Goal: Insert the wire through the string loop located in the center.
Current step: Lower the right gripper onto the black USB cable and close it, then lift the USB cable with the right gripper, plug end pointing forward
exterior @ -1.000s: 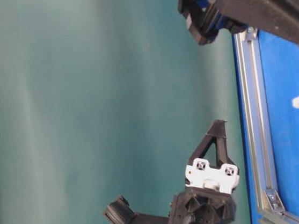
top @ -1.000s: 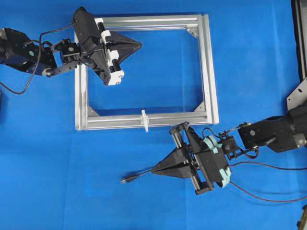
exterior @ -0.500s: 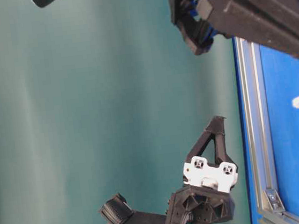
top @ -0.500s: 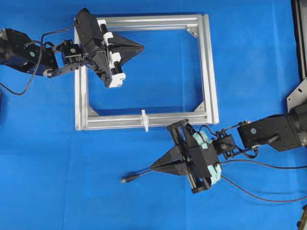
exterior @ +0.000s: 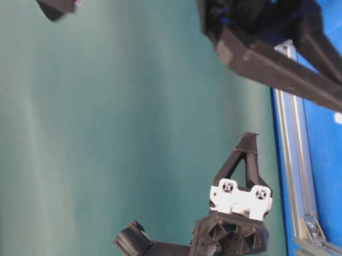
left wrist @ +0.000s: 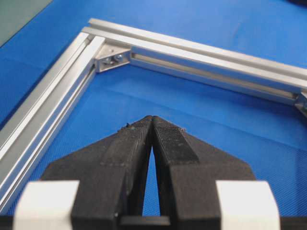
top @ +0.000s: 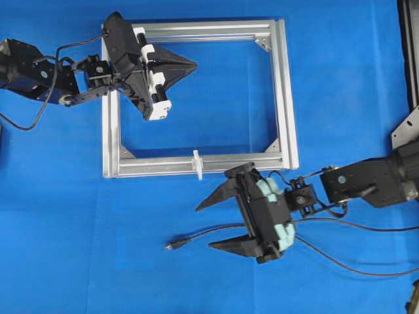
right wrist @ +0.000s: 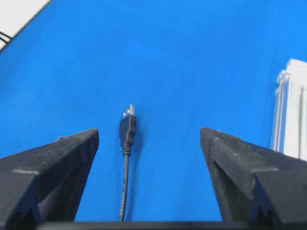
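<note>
A blue table (top: 65, 216) fills the overhead view; on it lies a silver frame (top: 285, 91), the landmark here; its corner bracket (left wrist: 114, 57) and two rails show in the left wrist view, above the tips.

The left arm (top: 33, 69) comes in from the frame's left side; the left gripper (top: 192, 64) sits over the frame's upper left corner, its tips pointing into the frame's opening; its jaws are pressed together with nothing between them, and the fingers (left wrist: 165, 141) meet at the tip in the left wrist view.

The right arm (top: 373, 183) comes in from the frame's lower right; the right gripper (top: 204, 226) sits just below the frame's bottom rail, jaws spread wide and holding nothing.

The wire (top: 203, 233) lies on the table below the frame, running between the spread right jaws without touching them; its plug (right wrist: 128, 127) points away from the right wrist camera, metal tip forward.

The string loop (top: 196, 163) stands on the frame's bottom rail near its middle, well apart from the plug.
</note>
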Controlling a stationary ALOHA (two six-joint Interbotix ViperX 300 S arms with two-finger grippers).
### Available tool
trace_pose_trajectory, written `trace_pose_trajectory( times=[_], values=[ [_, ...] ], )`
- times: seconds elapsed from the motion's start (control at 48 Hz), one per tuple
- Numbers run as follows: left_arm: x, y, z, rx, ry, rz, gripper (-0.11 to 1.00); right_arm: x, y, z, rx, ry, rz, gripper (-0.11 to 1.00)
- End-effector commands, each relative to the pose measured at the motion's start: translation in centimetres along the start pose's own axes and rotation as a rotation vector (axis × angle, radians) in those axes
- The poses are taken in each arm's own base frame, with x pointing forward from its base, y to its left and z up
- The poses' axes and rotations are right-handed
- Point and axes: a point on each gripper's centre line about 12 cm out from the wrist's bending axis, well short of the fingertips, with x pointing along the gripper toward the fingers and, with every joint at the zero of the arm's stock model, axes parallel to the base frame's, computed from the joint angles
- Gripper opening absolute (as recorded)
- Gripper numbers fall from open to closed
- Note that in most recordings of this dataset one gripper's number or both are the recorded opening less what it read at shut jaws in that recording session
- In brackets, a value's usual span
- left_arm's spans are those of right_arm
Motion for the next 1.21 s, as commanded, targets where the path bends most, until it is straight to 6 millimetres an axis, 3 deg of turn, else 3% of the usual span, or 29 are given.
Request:
trace_pose_trajectory(
  times=[0.0,0.479,0.875,0.959,1.084,1.188],
  values=[
    [-0.2,-0.2,1.5,0.001,-0.043,-0.008,0.02,0.8,0.1,0.5,0.014,-0.005,-0.003,0.75],
    [-0.2,-0.2,1.3,0.001,-0.026,-0.007,0.02,3.2,-0.2,-4.0,0.078,0.128,-0.043,0.75],
    [-0.3,-0.2,1.2,0.001,-0.024,-0.007,0.02,3.6,-0.3,-4.2,0.08,0.104,-0.045,0.71],
    [-0.3,-0.2,1.2,0.001,-0.021,-0.007,0.02,3.6,-0.2,-4.3,0.077,0.106,-0.043,0.58],
    [-0.4,-0.2,1.1,0.002,-0.018,-0.007,0.02,3.6,-0.2,-4.4,0.071,0.111,-0.041,0.24],
    [-0.4,-0.2,1.1,0.002,-0.018,-0.007,0.02,3.6,-0.1,-4.3,0.069,0.106,-0.038,0.03]
  ],
)
